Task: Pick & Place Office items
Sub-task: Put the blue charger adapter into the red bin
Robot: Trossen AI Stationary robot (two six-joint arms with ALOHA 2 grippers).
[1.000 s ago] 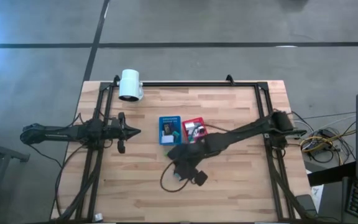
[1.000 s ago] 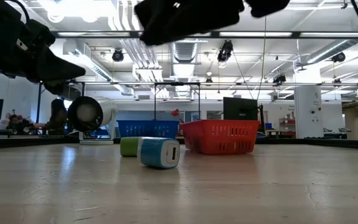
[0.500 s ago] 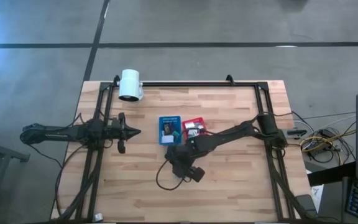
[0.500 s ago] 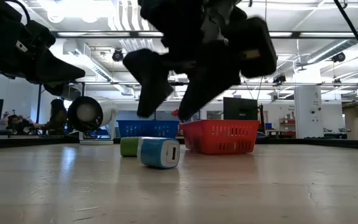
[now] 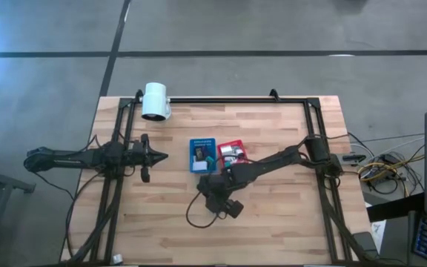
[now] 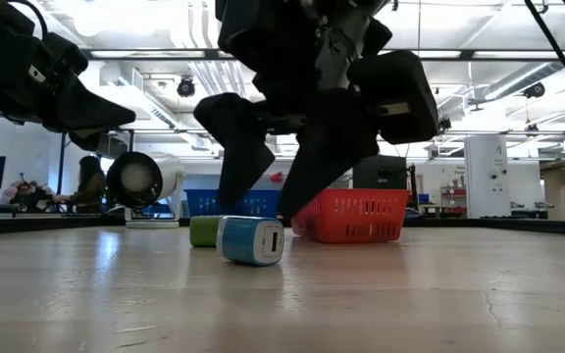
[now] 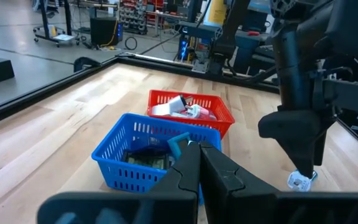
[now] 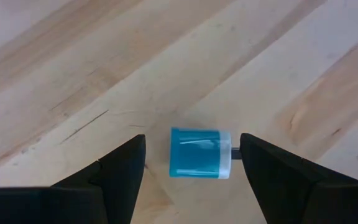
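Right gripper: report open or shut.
Open. The right gripper has its fingers spread either side of the teal block on the table, not touching it.

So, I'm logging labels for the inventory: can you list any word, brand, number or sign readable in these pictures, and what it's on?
None can be read.
Teal block: no print visible on the faces shown.
Blue tray and red tray: items inside show pale patches, too small to read.
White cylinder: no marking visible.
Room behind the table: any signs there are too small and blurred to read.
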